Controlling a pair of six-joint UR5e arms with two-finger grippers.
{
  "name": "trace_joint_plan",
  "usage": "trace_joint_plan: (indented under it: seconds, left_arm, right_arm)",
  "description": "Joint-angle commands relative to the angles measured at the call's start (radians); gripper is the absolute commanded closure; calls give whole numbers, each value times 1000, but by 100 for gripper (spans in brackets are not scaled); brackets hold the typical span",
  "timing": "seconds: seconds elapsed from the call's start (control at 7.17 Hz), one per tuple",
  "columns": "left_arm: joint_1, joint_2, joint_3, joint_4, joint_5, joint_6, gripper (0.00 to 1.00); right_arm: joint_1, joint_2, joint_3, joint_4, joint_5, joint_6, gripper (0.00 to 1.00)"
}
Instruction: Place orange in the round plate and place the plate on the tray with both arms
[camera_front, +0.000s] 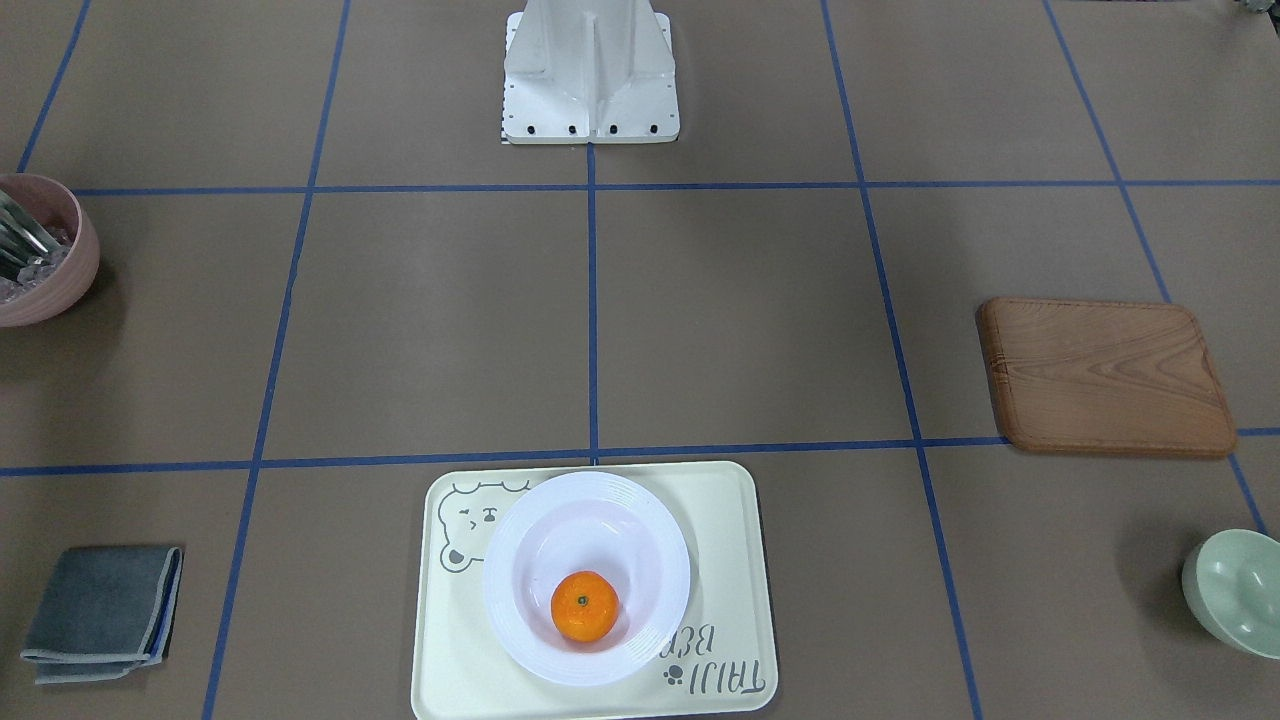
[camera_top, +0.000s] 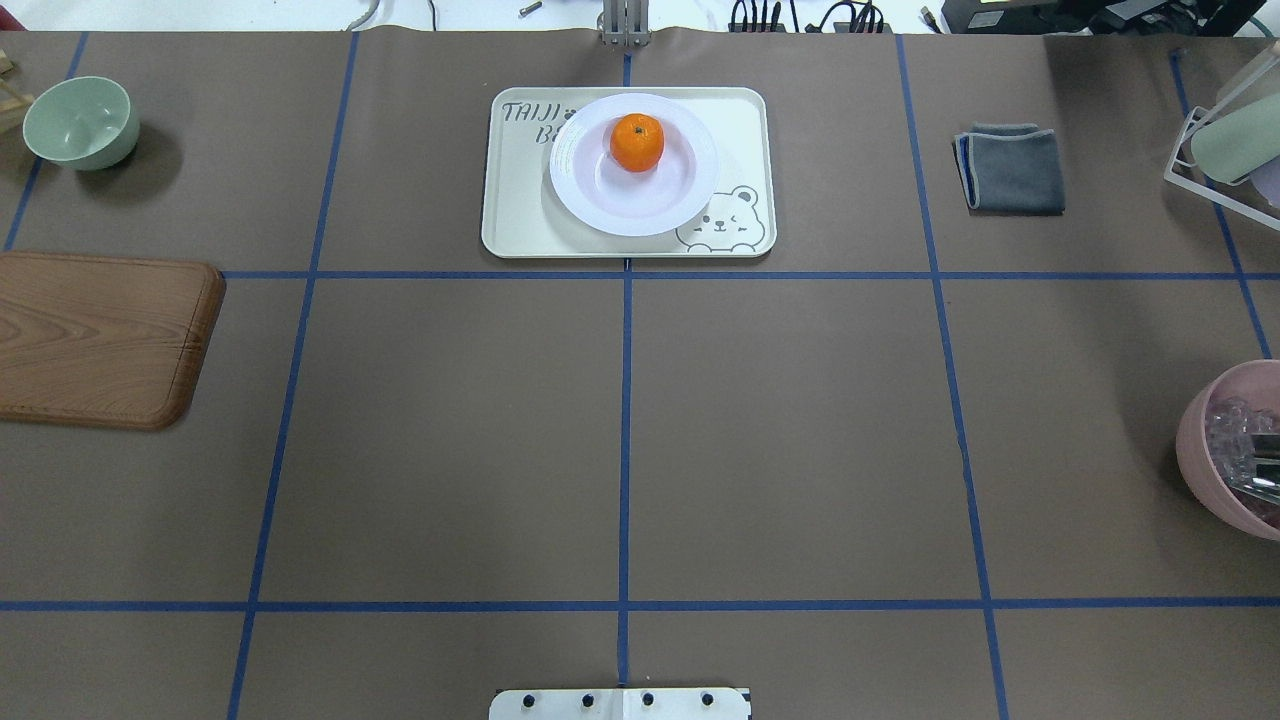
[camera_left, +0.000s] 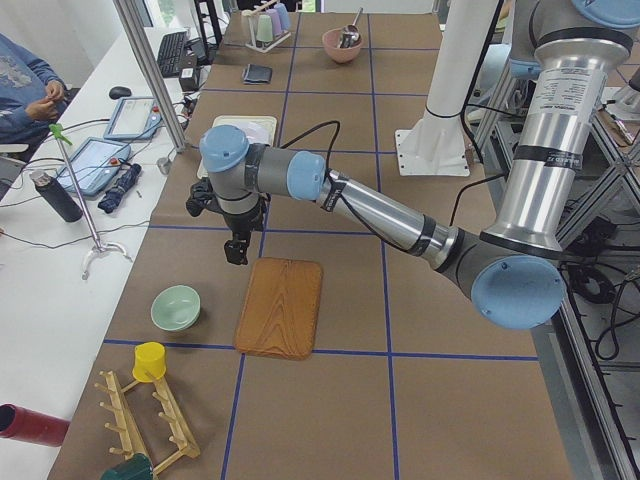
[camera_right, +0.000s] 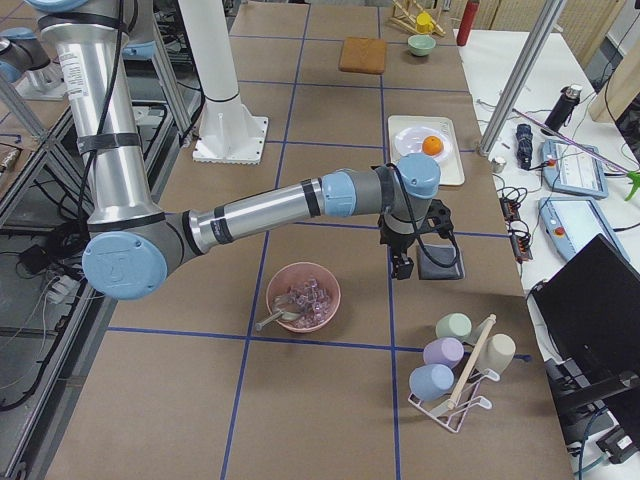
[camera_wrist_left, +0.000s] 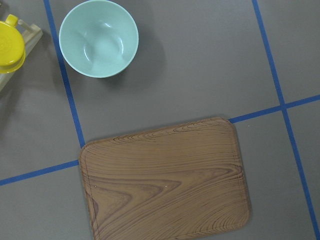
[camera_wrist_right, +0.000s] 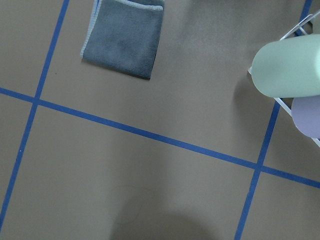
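Observation:
The orange (camera_front: 584, 605) (camera_top: 637, 142) lies in the white round plate (camera_front: 505, 600) (camera_top: 690, 190). The plate stands on the cream tray (camera_front: 720, 560) (camera_top: 520, 210) with the bear drawing, at the table's far side from the robot. Neither arm shows in the front-facing or overhead views. In the exterior left view my left gripper (camera_left: 236, 250) hangs above the table by the wooden board's far end. In the exterior right view my right gripper (camera_right: 402, 265) hangs beside the grey cloth (camera_right: 440, 262). I cannot tell whether either is open or shut. Both are well away from the tray.
A wooden board (camera_top: 95, 340) and a pale green bowl (camera_top: 80, 122) lie on the robot's left. On its right are a folded grey cloth (camera_top: 1012, 168), a cup rack (camera_top: 1230, 140) and a pink bowl (camera_top: 1235, 450). The white base (camera_front: 590, 75) stands at the middle of the table's edge on the robot's side.

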Motion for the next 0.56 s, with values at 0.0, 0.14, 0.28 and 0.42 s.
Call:
trace_joint_plan:
  seconds: [0.0, 0.14, 0.28, 0.42]
  left_arm:
    - [0, -4, -5, 1, 0, 0, 2]
    - [0, -6, -9, 2, 0, -1, 2]
    - [-1, -4, -17, 2, 0, -3, 2]
    - [0, -4, -35, 4, 2, -4, 2]
  right_arm:
    - [0, 2, 6, 0, -1, -1, 0]
    - [0, 3, 1, 0, -2, -1, 0]
    - [0, 2, 4, 0, -1, -1, 0]
    - [0, 2, 6, 0, -1, 1, 0]
